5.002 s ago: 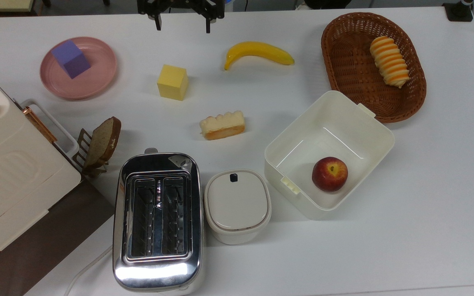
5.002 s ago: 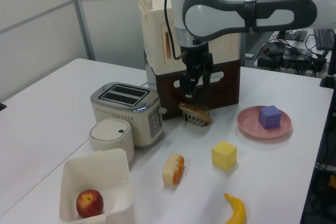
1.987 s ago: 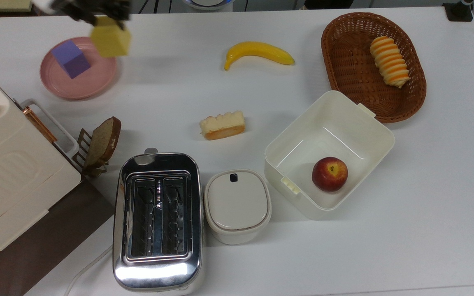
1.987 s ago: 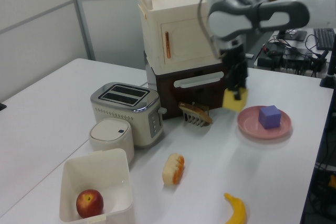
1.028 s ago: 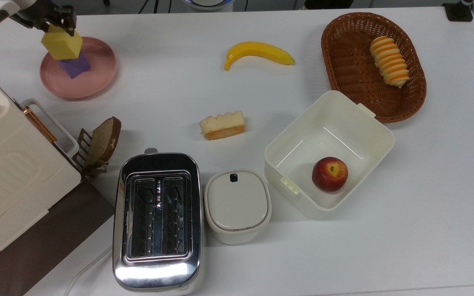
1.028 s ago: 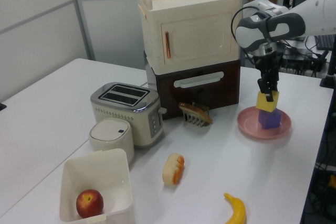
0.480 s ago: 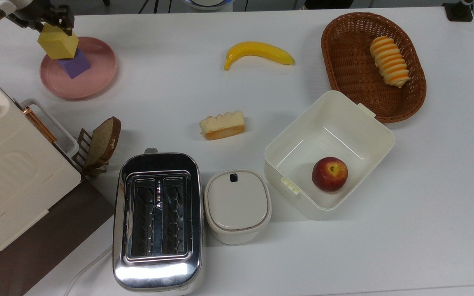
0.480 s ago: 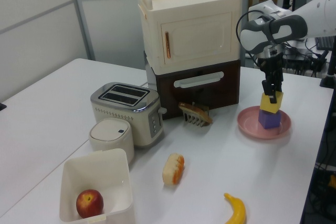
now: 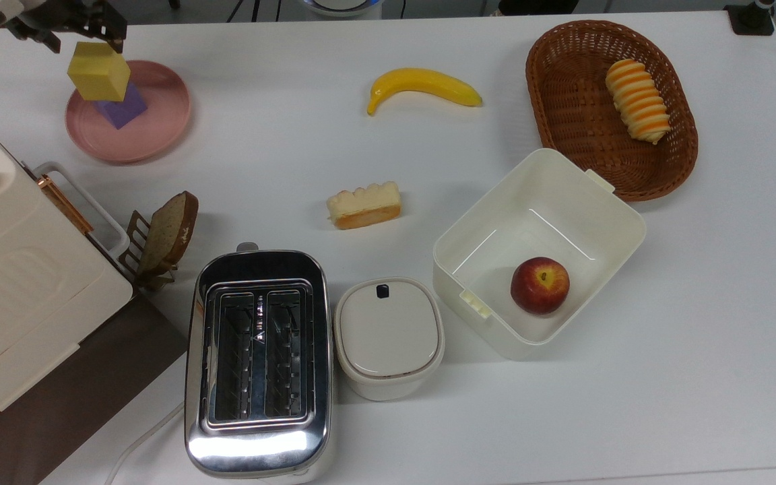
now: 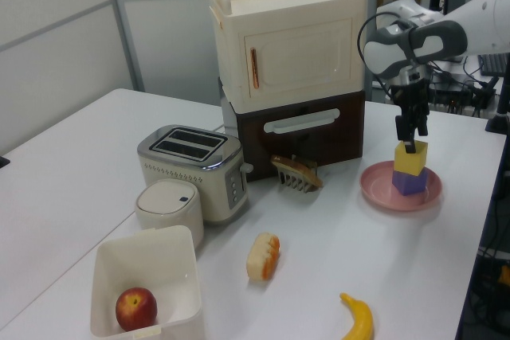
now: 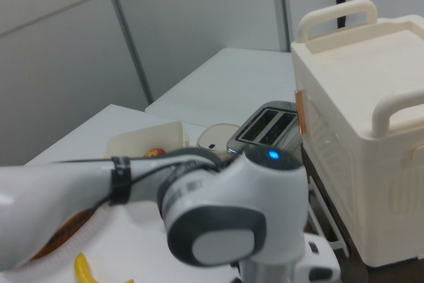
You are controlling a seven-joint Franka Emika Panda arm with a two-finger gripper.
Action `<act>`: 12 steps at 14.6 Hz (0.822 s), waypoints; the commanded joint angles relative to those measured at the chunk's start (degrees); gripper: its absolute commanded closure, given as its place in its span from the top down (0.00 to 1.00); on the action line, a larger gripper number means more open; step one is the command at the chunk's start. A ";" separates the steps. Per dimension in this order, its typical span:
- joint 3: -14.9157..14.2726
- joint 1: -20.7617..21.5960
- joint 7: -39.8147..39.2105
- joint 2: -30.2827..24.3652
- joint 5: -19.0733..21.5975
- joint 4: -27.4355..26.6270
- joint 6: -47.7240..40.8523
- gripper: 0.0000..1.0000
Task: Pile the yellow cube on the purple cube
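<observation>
the robot arm [image 11: 218, 230], white with grey joints and a small blue light, fills the foreground of the right view. behind it stand a chrome toaster [image 11: 268, 127], a small white lidded container [image 11: 215, 138] and an open cream box [image 11: 149, 140] holding a red apple [image 11: 154, 153]. a cream cabinet with handles [image 11: 361, 97] sits on the right view's right. a bit of yellow banana [image 11: 83, 270] shows at the bottom.

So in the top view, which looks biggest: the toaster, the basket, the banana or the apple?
1. Toaster, though it stands taller, nearer the camera, so basket may rival it.
2. Basket.
3. Banana.
4. Apple.
</observation>
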 commanded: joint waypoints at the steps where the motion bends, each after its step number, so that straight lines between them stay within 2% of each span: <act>1: 0.41 3.91 4.61 -6.92 -0.66 3.20 -6.76 1.00; 3: 2.50 5.75 11.90 -9.74 -0.57 3.74 -7.82 1.00; 7: 14.45 5.59 23.78 -11.07 -1.45 7.68 -12.92 1.00; 9: 19.72 5.59 26.77 -10.89 -0.93 9.35 -13.19 1.00; 12: 26.05 5.76 28.72 -11.15 -0.31 10.50 -13.45 1.00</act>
